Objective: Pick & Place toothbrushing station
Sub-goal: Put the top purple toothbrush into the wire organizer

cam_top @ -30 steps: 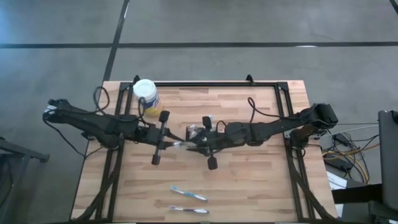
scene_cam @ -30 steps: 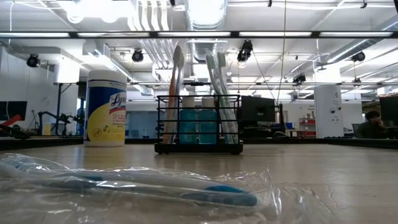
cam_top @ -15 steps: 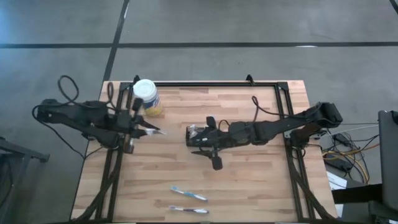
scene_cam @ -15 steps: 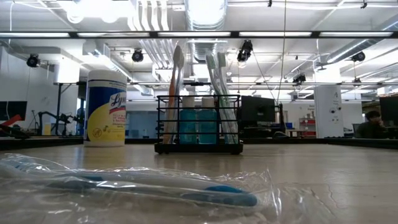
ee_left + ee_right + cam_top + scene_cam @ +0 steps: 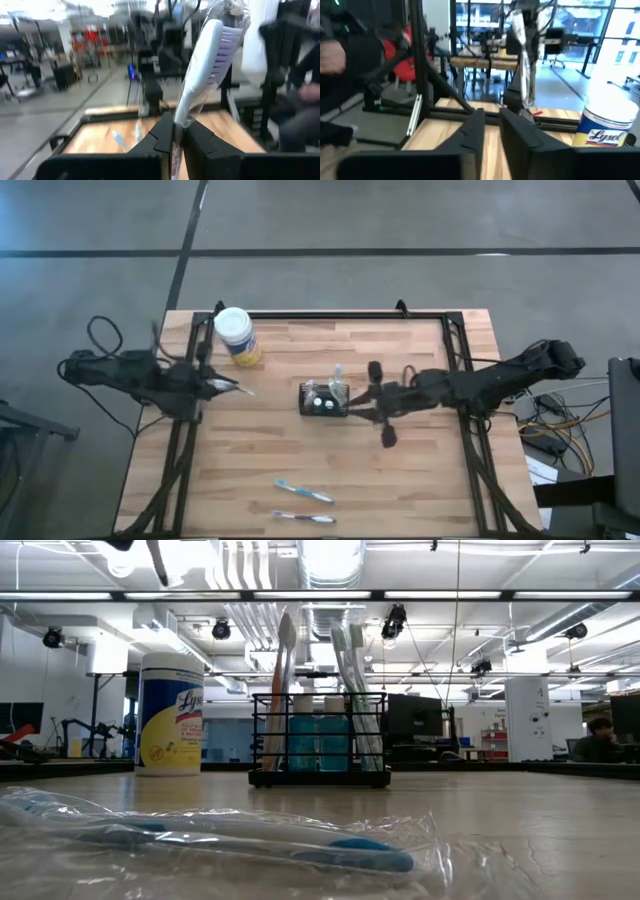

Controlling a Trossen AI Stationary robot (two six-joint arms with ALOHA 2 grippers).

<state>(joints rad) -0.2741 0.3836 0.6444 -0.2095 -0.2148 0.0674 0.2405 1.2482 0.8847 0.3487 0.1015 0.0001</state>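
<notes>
The toothbrushing station, a black wire-mesh caddy, stands on its base mid-table; the low view shows upright toothbrushes and blue bottles in it. My left gripper is near the table's left edge, shut on a white toothbrush in clear wrap. My right gripper is just right of the caddy, a little apart from it, its fingers parted by a narrow gap and empty. My left gripper pinches the wrapped toothbrush by its handle between the two fingers. The fingers lie roughly level and point toward the table's right. The brush runs on past the fingertips, bristle head at the free end, clear of the table.
A white-lidded yellow round tub stands at the far left, also in the low view. Two wrapped toothbrushes lie near the front edge, close to the low camera. Bare wood lies between them and the caddy.
My left gripper has drawn back from beside the caddy toward the table's left edge, carrying the wrapped toothbrush. My right gripper has pulled away from the caddy toward the table's right edge. The caddy has stayed where it was.
</notes>
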